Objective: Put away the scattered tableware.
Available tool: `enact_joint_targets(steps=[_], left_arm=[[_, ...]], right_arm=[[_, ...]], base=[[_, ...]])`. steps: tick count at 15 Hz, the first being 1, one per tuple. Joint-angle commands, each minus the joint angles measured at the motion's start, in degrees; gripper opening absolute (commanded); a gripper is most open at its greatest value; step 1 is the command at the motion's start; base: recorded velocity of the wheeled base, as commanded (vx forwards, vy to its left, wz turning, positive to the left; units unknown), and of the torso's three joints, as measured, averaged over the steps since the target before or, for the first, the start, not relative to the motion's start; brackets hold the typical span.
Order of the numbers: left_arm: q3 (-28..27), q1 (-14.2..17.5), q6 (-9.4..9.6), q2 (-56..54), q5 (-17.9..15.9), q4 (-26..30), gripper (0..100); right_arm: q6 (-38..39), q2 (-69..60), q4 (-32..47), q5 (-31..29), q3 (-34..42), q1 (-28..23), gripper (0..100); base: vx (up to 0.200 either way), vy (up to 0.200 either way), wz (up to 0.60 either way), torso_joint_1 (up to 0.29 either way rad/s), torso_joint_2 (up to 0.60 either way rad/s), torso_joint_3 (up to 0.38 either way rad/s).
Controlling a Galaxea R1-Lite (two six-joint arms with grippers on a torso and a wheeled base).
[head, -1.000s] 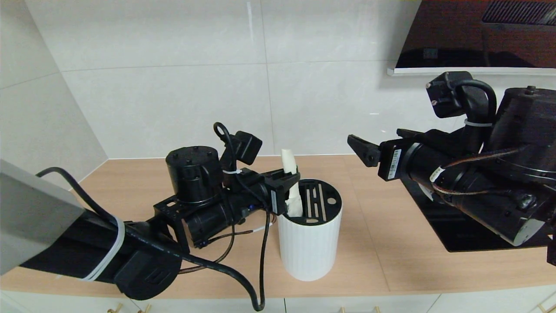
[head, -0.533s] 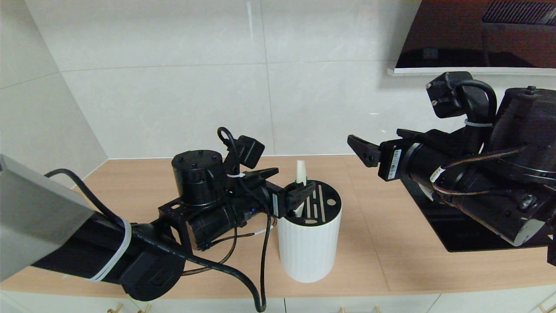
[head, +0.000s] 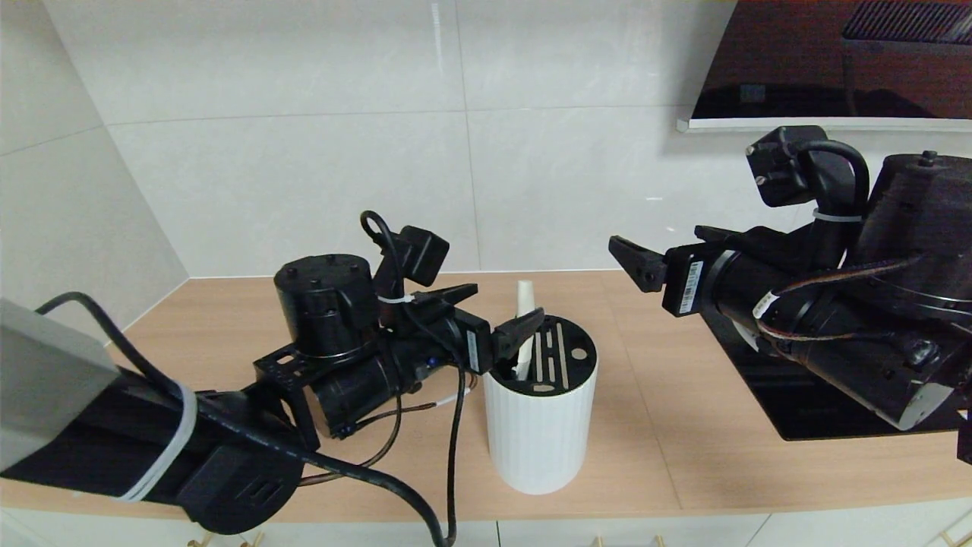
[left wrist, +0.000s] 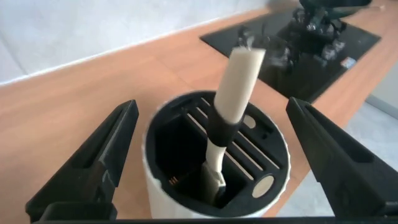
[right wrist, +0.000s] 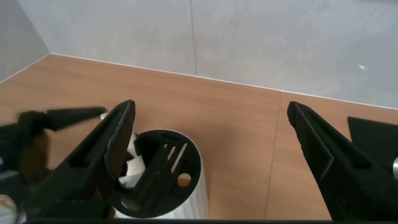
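Utensil handle (left wrist: 239, 74) leans in the white holder's (head: 539, 433) open compartment; the left gripper (left wrist: 211, 104) is spread wide around it, touching nothing. The right gripper (right wrist: 210, 106) hangs apart, also spread.

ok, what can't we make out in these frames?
- Utensil working end: sunk inside the holder, every view; type unknown.
- Holder base: cut off by the frame edge in both wrist views.
- Cooktop: head view, largely behind the right arm.
- Holder's slots: partly hidden behind the utensil, left wrist view.
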Motion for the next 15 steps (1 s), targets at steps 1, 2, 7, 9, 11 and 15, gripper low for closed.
enact_joint_targets(steps=[1,2,7,9,11,15], left_arm=[[3.2,0.9,-0.01,-11.9,1.0,0.6,100],[4.5,1.7,-0.01,-15.5,1.0,1.1,100],[11.9,2.5,-0.01,-32.6,1.4,5.8,100],[15.5,3.8,0.07,-38.4,1.7,9.7,100],[18.1,4.3,-0.01,-46.8,1.8,18.2,100],[19.2,9.6,-0.28,-61.8,3.6,34.4,100]], right_arm=[[0.0,-0.6,-0.3,0.0,1.0,-2.3,100],[0.0,-1.2,-0.3,0.0,1.0,-3.2,100],[0.2,-11.7,-0.3,0.0,9.6,-6.2,100],[0.0,-18.8,-0.2,-0.1,16.8,-7.1,100],[-1.1,-30.0,1.2,-0.1,25.8,-10.6,100],[-3.9,-45.9,7.6,0.0,33.2,-23.2,100]], base=[[0.000,0.000,0.00,0.000,0.00,0.000],[0.000,0.000,0.00,0.000,0.00,0.000],[0.000,0.000,0.00,0.000,0.00,0.000],[0.000,0.000,0.00,0.000,0.00,0.000],[0.000,0.000,0.00,0.000,0.00,0.000],[0.000,0.000,0.00,0.000,0.00,0.000]])
